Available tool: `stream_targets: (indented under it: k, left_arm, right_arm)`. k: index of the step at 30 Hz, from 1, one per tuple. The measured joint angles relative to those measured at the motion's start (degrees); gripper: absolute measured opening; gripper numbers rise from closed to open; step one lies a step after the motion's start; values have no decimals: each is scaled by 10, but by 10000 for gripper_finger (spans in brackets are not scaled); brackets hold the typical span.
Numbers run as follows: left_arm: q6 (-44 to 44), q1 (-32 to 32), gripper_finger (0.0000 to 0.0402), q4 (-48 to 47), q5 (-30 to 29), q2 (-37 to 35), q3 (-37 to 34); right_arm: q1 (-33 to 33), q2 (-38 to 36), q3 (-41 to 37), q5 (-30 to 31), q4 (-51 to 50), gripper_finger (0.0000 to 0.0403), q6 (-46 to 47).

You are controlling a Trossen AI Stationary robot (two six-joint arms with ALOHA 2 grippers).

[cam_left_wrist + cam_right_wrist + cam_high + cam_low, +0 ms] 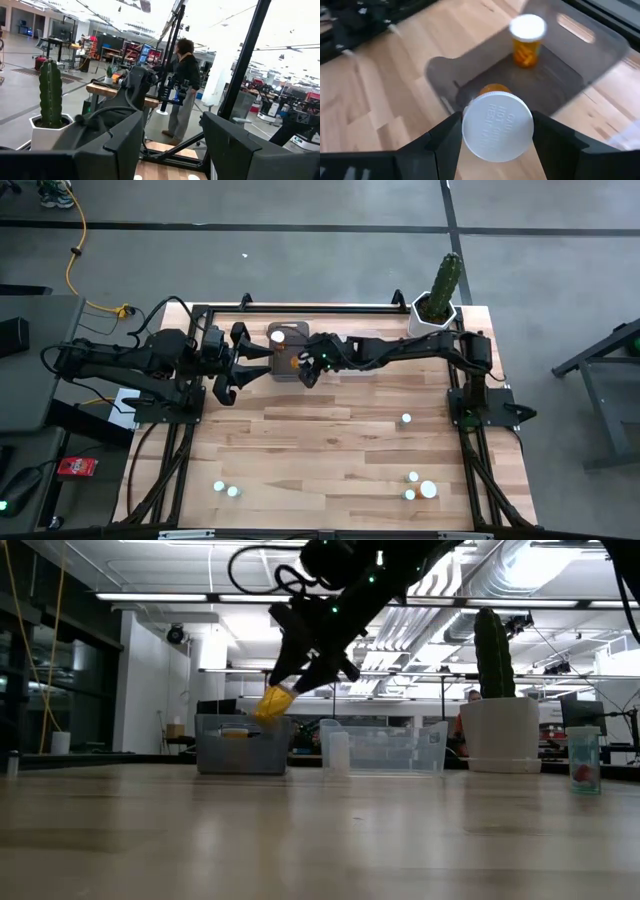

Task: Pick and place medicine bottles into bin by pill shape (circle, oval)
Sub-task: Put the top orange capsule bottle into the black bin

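Note:
My right gripper point(306, 366) is shut on an amber medicine bottle point(272, 703) with a white cap point(497, 126). It holds the bottle above the grey bin point(288, 372) at the table's far side. A second amber bottle point(526, 40) stands upright on its base inside that bin. My left gripper point(232, 363) is open and empty just left of the grey bin. Several small bottles stand loose on the table, two at the near left point(226, 489) and the others at the near right point(420, 485). My right gripper pinches the amber bottle between its two fingers point(445, 137), at the cap end point(470, 107). The cap faces back toward the wrist. The fingers slant downward from the table's right. The bottle is tilted, its amber body point(270, 706) pointing down, lifted clear above the grey bin.
A clear bin point(385, 748) stands right of the grey bin. A white pot with a green cactus point(438, 295) stands at the far right corner. One bottle point(405, 419) stands alone right of the middle. A person point(182, 90) stands in the room beyond the table.

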Motion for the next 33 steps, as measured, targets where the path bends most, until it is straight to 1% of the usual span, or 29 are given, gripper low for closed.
stream_targets:
  k: [4,8,10,33]
  left_arm:
    - [0,0,195,2,-2,0,0]
    - [0,0,195,3,-13,0,0]
    - [0,0,195,3,-14,0,0]
    - [0,0,195,3,-13,0,0]
  right_arm:
    - [-10,0,0,-2,-16,208,16]
    - [-17,0,0,-38,-22,208,30]
    - [-18,0,0,-45,-25,208,34]
    - [-17,0,0,-47,-25,209,45]
